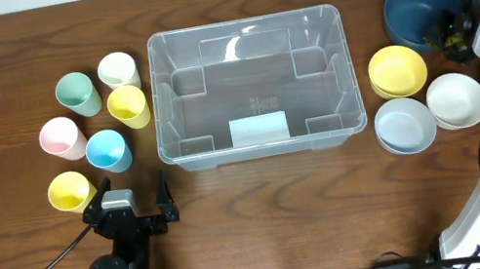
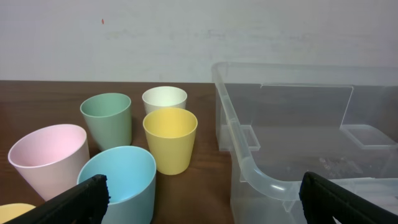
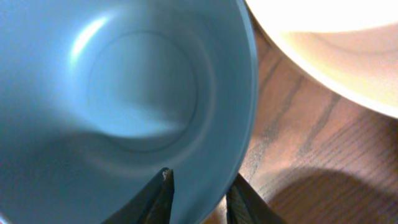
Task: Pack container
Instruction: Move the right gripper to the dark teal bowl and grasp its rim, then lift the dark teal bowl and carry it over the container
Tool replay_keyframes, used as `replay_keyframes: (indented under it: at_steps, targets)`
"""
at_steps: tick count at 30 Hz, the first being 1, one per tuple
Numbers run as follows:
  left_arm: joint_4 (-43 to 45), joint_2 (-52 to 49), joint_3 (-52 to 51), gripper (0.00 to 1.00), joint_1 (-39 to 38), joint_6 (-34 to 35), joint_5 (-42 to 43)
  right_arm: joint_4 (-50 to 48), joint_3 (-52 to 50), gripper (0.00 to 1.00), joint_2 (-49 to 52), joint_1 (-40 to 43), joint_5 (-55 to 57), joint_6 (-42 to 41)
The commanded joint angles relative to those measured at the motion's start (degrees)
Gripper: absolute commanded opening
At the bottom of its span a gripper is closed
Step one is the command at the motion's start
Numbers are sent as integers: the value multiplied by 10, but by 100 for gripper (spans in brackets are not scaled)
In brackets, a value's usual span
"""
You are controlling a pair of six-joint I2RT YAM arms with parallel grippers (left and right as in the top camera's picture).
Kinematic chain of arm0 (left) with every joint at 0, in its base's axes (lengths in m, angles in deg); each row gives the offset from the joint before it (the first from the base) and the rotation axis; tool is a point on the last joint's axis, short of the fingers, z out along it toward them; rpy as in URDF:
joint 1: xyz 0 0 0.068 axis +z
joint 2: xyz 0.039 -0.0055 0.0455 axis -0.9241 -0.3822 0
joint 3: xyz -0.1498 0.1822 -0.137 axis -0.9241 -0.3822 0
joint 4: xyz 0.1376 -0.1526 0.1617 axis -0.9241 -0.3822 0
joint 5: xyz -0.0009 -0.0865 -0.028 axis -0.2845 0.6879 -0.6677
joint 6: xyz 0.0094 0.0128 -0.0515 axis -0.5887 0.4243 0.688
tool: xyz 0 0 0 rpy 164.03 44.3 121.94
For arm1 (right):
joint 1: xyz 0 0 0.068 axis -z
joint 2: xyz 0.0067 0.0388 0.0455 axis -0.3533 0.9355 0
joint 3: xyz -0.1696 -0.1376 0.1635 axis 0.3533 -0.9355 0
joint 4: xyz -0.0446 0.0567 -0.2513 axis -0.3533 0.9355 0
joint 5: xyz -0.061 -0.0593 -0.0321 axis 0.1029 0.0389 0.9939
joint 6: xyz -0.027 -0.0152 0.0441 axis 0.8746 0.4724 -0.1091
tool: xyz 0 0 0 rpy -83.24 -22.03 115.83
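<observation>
The clear container (image 1: 240,24) stands empty at the table's middle, with a white label (image 1: 259,129) on its near wall. It also fills the right of the left wrist view (image 2: 261,174). My left gripper (image 1: 131,205) is open and empty near the front edge, between the light blue cup (image 2: 121,177) and the container's near left corner. My right gripper (image 1: 452,26) is at the back right, on the dark blue bowl (image 1: 416,9). In the right wrist view its fingers (image 3: 199,193) are closing on the bowl's (image 3: 124,93) rim, one finger inside and one outside.
Several cups stand left of the container: green (image 1: 76,92), white (image 1: 117,70), yellow (image 1: 128,105), pink (image 1: 60,137), light blue (image 1: 108,150) and another yellow (image 1: 70,191). To its right are a yellow bowl (image 1: 397,70), a pale blue bowl (image 1: 405,124), a white bowl (image 1: 457,99) and a cream bowl (image 3: 336,50).
</observation>
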Motion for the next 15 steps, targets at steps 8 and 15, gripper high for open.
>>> replay_keyframes:
  at_steps: [8,15]
  targets:
    - [-19,3,-9,98,2,-6,6,-26,-4,11,4,-3,9,-2]
    - [-19,3,-9,98,2,-6,6,-37,-4,1,4,-3,9,-2]
